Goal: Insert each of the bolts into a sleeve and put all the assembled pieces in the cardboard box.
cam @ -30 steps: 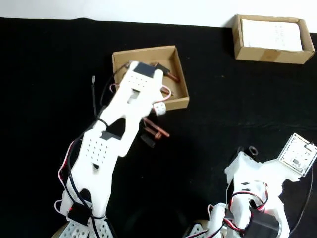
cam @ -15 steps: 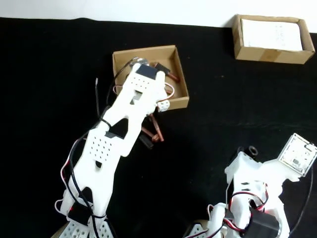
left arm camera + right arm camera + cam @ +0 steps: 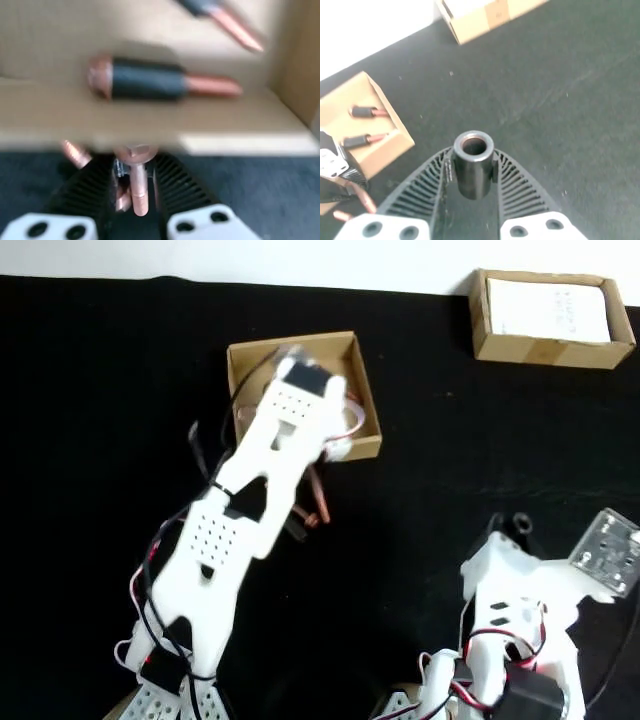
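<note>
Nearest the arm bases, the right tool point(image 3: 471, 159) is closed around a black sleeve point(image 3: 472, 172), bore facing outward. Over the last second this arm has shifted the sleeve slightly farther out over the desk point(image 3: 450, 440). Farther out, the left tool point(image 3: 136, 164) pinches a bare copper bolt point(image 3: 137, 182) just below its head, the jaws open only by the shank's width. The left arm has swung from above the loose bolts point(image 3: 318, 508) towards the cardboard box point(image 3: 365, 448), so the bolt now sits just outside the box's near wall. Inside the box lie two assembled pieces, one close point(image 3: 150, 82) and one deeper in point(image 3: 220, 15). A second box point(image 3: 545, 348) holding white paper stands at the far edge. With a bolt and a sleeve each gripped, the next pairing looks ready. The two tools are well apart, though, and the bolt must meet the sleeve before it goes in the box.
</note>
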Controlling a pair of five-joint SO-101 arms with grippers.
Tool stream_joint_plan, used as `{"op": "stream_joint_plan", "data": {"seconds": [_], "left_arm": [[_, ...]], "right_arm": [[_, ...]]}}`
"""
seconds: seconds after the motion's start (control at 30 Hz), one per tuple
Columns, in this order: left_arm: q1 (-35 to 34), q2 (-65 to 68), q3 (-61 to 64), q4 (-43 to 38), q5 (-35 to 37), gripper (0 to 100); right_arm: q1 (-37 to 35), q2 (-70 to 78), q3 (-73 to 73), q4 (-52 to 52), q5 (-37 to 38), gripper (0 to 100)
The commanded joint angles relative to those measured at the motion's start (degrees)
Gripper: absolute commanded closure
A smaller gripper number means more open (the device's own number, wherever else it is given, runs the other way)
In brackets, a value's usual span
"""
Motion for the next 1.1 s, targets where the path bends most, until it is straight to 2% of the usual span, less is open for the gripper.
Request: {"op": "stream_joint_plan", "data": {"seconds": [0.0, 0.2, 0.4, 0.53, 0.6, 0.77, 1.0, 1.07], "left_arm": [[2.95, -10.86, -8.84, 0.79, -6.24, 99], [5.93, -23.16, -17.45, 0.79, -13.80, 99], [9.63, -37.14, -19.82, 1.14, -24.18, 99], [12.26, -47.87, -17.63, 1.23, -30.59, 99], [13.85, -54.46, -14.73, 1.23, -32.97, 99], [16.40, -68.79, -0.31, 1.05, -33.14, 99], [15.87, -82.77, 23.16, 0.62, -33.23, 99], [15.08, -85.49, 28.26, -1.85, -33.23, 99]], "right_arm": [[0.40, -0.13, -5.49, -1.27, -0.09, 99.2], [-0.48, -3.65, -8.13, -0.75, -0.09, 99.2], [-14.64, -14.37, -6.20, -0.31, 0.09, 99.2], [-15.43, -13.76, -5.76, 0.92, 0.53, 99.2], [-15.43, -13.67, -5.32, -1.01, 0.53, 99.2], [-15.69, -13.58, -0.66, -7.87, 3.16, 99.2], [-28.53, -13.49, 6.90, -17.01, 7.12, 99.2], [-31.16, -13.41, 9.10, -17.54, 7.21, 99.2]]}}
